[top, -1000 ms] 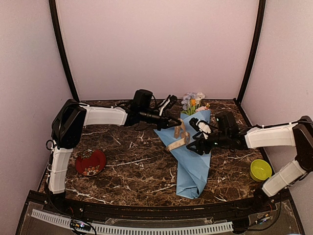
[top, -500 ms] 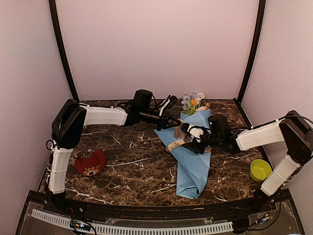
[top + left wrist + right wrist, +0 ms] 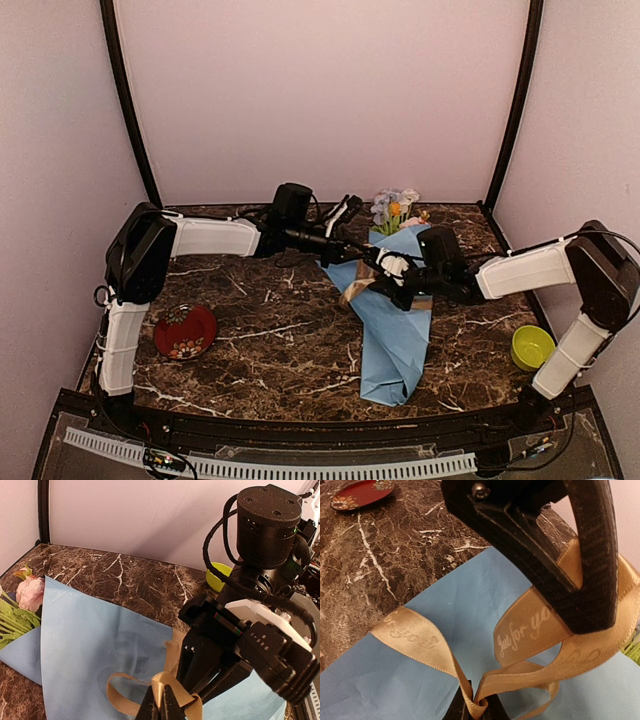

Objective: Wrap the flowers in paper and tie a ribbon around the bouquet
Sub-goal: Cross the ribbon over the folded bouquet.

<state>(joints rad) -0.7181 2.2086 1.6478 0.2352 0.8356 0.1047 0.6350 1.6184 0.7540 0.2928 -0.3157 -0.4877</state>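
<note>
Marble table (image 3: 255, 345), one bouquet (image 3: 396, 340), one ribbon (image 3: 522, 632), left tool (image 3: 160, 707) and right tool (image 3: 475, 711) each pinching the ribbon

The bouquet (image 3: 395, 330) is laid on the table (image 3: 280, 350), flowers (image 3: 393, 208) at its far end. The ribbon (image 3: 358, 288) is found on the bouquet's left edge. The left gripper (image 3: 362, 257) is placed at it from the bouquet's left, the right gripper (image 3: 378, 272) from its right. A dish (image 3: 185, 331) is set well left of the bouquet, a bowl (image 3: 532, 347) well right.
</note>
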